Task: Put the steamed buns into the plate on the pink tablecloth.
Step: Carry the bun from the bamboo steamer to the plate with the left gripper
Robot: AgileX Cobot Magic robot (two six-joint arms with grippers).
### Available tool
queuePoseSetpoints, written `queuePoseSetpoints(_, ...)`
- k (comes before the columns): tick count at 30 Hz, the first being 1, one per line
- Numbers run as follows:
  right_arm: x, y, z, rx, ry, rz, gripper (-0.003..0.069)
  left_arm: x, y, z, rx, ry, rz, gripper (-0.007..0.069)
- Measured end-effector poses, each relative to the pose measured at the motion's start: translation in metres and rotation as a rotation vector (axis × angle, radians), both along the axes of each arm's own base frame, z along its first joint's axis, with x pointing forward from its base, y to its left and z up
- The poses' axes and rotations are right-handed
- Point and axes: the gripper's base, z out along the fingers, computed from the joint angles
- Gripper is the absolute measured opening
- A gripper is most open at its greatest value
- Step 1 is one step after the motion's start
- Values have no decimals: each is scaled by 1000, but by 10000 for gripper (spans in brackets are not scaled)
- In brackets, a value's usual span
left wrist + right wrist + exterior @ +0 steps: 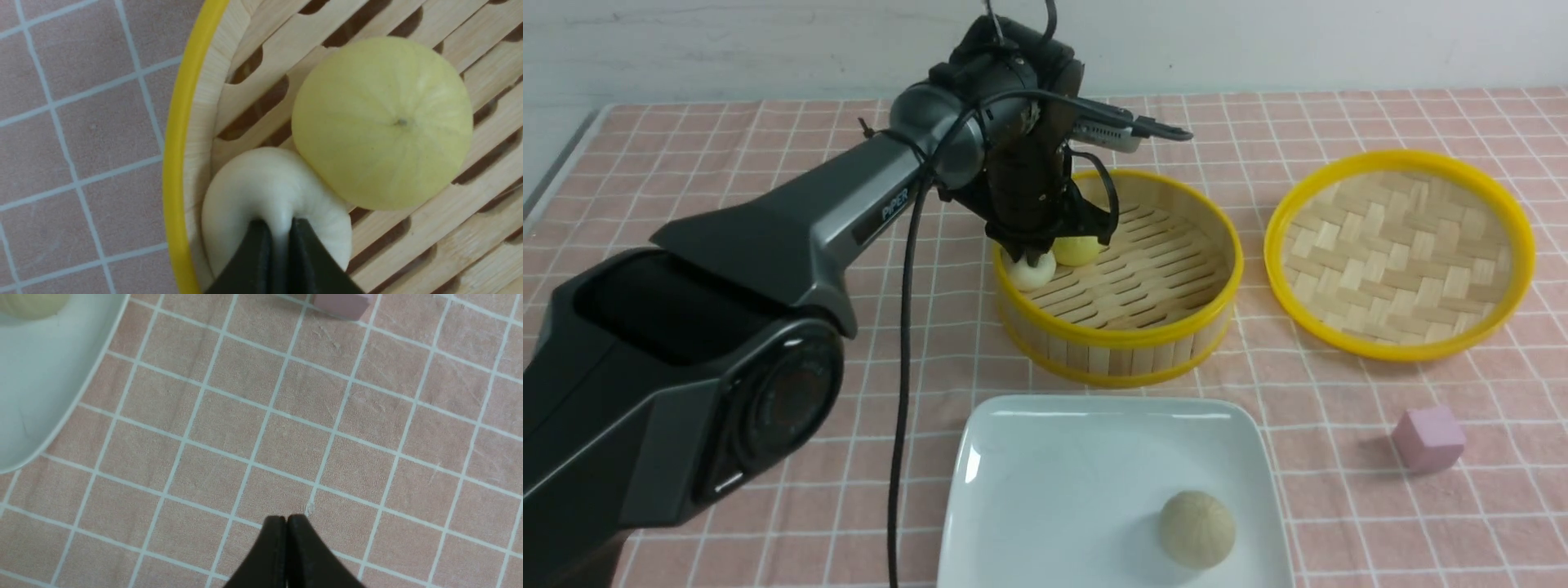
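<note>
My left gripper [1036, 255] reaches down into the bamboo steamer [1168, 335] and is shut on a white bun [1031, 274] at its left wall. In the left wrist view the fingertips [261, 245] pinch the white bun [245, 192], denting it. A yellow bun [1078, 248] lies touching it in the steamer; it also shows in the left wrist view [382, 122]. A beige bun [1196, 528] lies on the white plate [1045, 490] at the front. My right gripper [286, 518] is shut and empty over the pink tablecloth [286, 437], beside the plate's corner [36, 396].
The woven bamboo lid [1401, 255] lies upside down to the right of the steamer. A small pink cube [1427, 438] sits on the cloth to the right of the plate; it also shows in the right wrist view [341, 302]. My left arm's cable [903, 392] hangs down left of the plate.
</note>
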Motion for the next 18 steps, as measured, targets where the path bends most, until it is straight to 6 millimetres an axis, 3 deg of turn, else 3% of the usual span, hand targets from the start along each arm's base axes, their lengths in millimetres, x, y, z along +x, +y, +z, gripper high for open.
queuePoseSetpoints(4, 0, 0, 0, 0, 0, 0, 20, -4, 0, 16, -32, -13, 2, 27)
queuePoseSetpoints(5, 0, 0, 0, 0, 0, 0, 23, -10, 1, 36, -79, -25, 6, 27)
queuePoseSetpoints(7, 0, 0, 0, 0, 0, 0, 25, -14, 2, 49, -108, -29, 8, 27)
queuePoseSetpoints(8, 0, 0, 0, 0, 0, 0, 27, -24, 4, 73, -159, -33, 8, 27)
queuePoseSetpoints(11, 0, 0, 0, 0, 1, 0, 32, -48, 12, 120, -229, -37, 1, 27)
queuePoseSetpoints(12, 0, 0, 0, 0, 1, 0, 33, -51, 13, 126, -238, -44, -3, 27)
queuePoseSetpoints(15, 0, 0, 0, 0, 2, 0, 36, -80, 29, 178, -288, -118, -44, 27)
queuePoseSetpoints(16, 0, 0, 0, 0, 2, 0, 37, -82, 30, 181, -290, -122, -46, 27)
queuePoseSetpoints(17, 0, 0, 0, 0, 2, 0, 41, -101, 40, 199, -306, -140, -59, 27)
queuePoseSetpoints(18, 0, 0, 0, 0, 2, 0, 42, -110, 45, 204, -313, -138, -62, 27)
